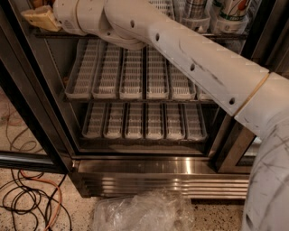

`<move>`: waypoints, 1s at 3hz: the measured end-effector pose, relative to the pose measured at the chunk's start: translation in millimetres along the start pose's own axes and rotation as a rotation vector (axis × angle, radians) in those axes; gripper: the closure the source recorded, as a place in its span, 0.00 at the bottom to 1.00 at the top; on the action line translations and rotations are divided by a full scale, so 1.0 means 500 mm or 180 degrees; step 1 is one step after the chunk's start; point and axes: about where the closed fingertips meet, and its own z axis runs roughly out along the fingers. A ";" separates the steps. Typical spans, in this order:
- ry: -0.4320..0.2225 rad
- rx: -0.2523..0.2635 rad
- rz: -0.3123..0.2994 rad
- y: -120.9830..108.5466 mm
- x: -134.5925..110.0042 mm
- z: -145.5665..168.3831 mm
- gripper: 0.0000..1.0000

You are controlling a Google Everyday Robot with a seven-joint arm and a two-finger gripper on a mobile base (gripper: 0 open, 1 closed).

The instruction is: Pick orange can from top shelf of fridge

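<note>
Camera view catches only a tiny bit of what may be the orange can (38, 3): a brown-orange patch at the very top left edge, cut off by the frame, so I cannot be sure. It sits at the left end of the top shelf (226, 36), a dark wire rack. Just under that patch is the tan gripper (40, 18), pointing left, and I cannot tell if it is holding anything or not. The big white arm (194, 58) starts low on the right, goes up and to the left across the front of the fridge (34, 99), and bends near the gripper. On the right side of the top shelf stand a silver-grey can (196, 5) and a white can with green and red (235, 9). Lower down are two racks of white slotted trays, the middle rack (131, 76) and the bottom rack (144, 121). Under them is the shiny steel grille (158, 178). On the speckled floor lie a crinkly clear plastic bag (140, 212) and some tangled cables (27, 198).
</note>
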 end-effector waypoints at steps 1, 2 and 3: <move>0.0000 0.0000 0.0000 0.000 0.000 0.000 0.65; 0.0000 0.0000 0.0000 0.000 0.000 0.000 0.88; 0.0000 0.0000 0.0000 -0.006 -0.013 0.000 1.00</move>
